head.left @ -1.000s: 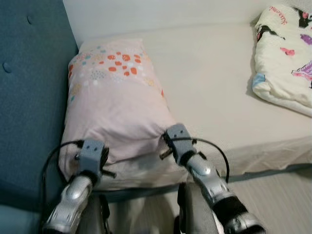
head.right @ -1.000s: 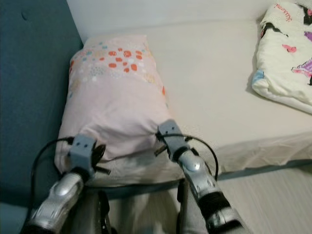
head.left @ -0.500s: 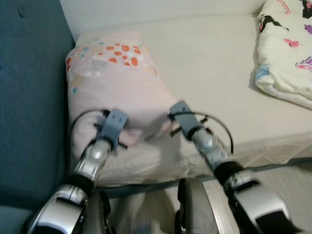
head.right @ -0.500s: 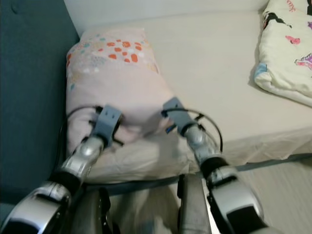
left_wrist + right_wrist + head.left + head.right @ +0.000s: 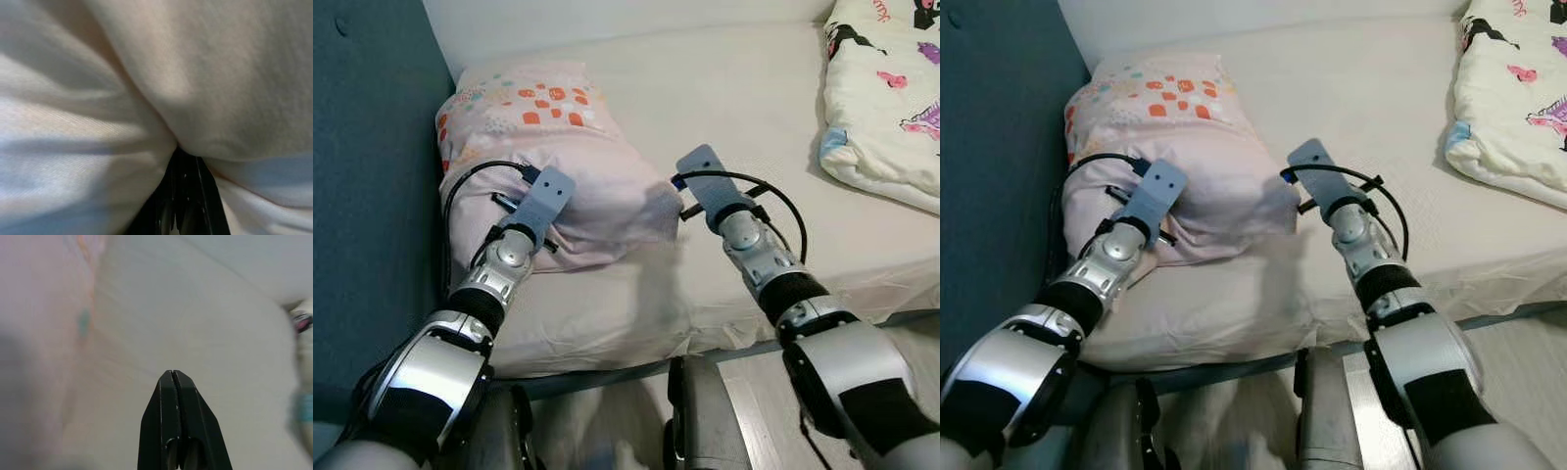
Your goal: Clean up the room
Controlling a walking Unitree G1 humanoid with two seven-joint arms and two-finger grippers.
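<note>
The pink pillow (image 5: 543, 147) is laid on the bed (image 5: 754, 117) with its long axis from 12 to 6 o'clock, its near end pressed by the left end effector (image 5: 183, 193), fingers closed together, while the right end effector (image 5: 174, 396), also closed, is held just beside at 3 o'clock.

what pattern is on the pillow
Pale pink pillow with orange, teal and white spots at its far end; clearest in the left eye view.

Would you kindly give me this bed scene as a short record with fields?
surface: bed
pillow: pink, by the blue headboard
blanket: folded at the bed's right
left hand: shut, pressed into the pillow
right hand: shut, beside the pillow, over the sheet
</note>
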